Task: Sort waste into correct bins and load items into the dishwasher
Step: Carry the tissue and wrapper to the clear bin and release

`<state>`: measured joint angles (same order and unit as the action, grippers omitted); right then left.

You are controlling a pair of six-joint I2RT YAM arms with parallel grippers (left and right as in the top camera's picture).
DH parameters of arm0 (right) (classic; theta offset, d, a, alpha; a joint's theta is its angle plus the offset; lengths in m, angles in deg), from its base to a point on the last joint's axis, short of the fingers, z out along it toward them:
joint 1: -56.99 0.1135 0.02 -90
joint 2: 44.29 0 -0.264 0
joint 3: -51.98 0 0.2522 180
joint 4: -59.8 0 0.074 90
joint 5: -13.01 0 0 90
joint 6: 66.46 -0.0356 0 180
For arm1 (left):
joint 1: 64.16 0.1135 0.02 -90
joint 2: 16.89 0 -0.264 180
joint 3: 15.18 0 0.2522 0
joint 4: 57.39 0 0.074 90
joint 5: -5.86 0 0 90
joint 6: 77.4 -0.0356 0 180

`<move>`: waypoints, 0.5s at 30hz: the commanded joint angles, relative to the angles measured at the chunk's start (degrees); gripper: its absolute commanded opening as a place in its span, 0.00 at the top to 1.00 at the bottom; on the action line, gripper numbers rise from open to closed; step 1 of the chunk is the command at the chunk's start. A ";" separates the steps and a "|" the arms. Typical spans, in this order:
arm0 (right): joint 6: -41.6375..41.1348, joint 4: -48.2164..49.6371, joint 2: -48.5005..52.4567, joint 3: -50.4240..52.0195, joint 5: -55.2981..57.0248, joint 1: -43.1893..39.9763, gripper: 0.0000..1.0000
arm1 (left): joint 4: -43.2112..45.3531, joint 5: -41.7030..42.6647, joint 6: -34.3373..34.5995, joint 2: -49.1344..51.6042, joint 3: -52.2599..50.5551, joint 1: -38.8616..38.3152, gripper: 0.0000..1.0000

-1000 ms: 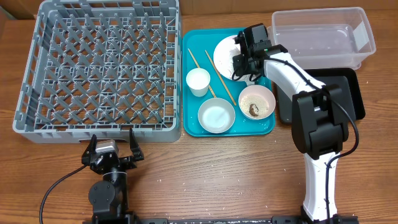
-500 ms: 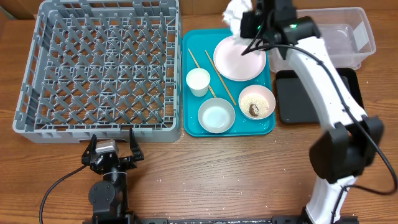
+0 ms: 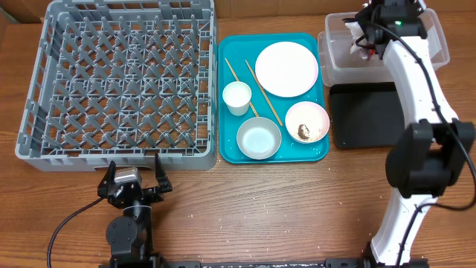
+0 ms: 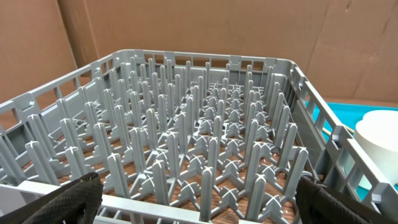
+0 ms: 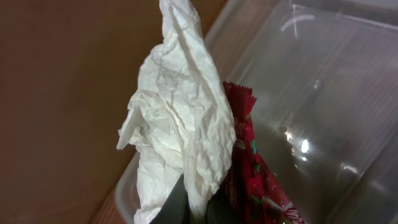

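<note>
My right gripper hangs over the left end of the clear tub, shut on a crumpled white napkin and a red-and-white snack wrapper; both dangle above the tub's wall. On the teal tray lie a bare pale plate, a white cup, an empty bowl, a bowl with rice and a brown lump, and chopsticks. The black tray lies in front of the tub. My left gripper stands open just in front of the grey rack, with nothing between its fingers.
The rack's near wall and pegs fill the left wrist view, with the cup's rim beyond its right wall. Brown cardboard stands behind the table. The right arm stretches across the black tray.
The right arm lifted the napkin and wrapper off the plate and swung them right, to above the clear tub. The plate now lies bare. The left arm stayed still.
</note>
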<state>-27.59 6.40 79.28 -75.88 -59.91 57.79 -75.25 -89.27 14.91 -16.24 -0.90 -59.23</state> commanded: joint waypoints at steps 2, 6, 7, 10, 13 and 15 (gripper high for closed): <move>-5.05 1.18 3.54 -0.61 2.38 -0.09 0.84 | 0.04 0.31 -1.49 -0.37 -0.24 0.31 0.00; 0.94 1.49 1.81 -0.74 2.08 -0.09 0.36 | 0.07 0.31 -1.51 -0.37 -0.24 0.31 0.00; 3.85 1.46 0.59 -0.74 1.66 -0.07 0.32 | 0.07 0.31 -1.49 -0.37 -0.22 0.31 0.00; 11.45 0.87 -4.42 -0.74 -1.75 0.17 0.21 | 0.07 0.31 -1.49 -0.37 -0.24 0.31 0.00; 14.75 -3.98 -10.60 -0.74 -6.86 1.27 0.18 | 0.04 0.28 -1.49 -0.37 -0.24 0.31 0.00; 18.47 -9.94 -15.17 -0.74 -14.67 3.41 0.18 | 0.07 0.28 -1.49 -0.37 -0.24 0.31 0.00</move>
<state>-16.67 0.72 73.97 -75.84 -64.56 58.33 -75.27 -89.27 14.93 -16.24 -0.90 -59.23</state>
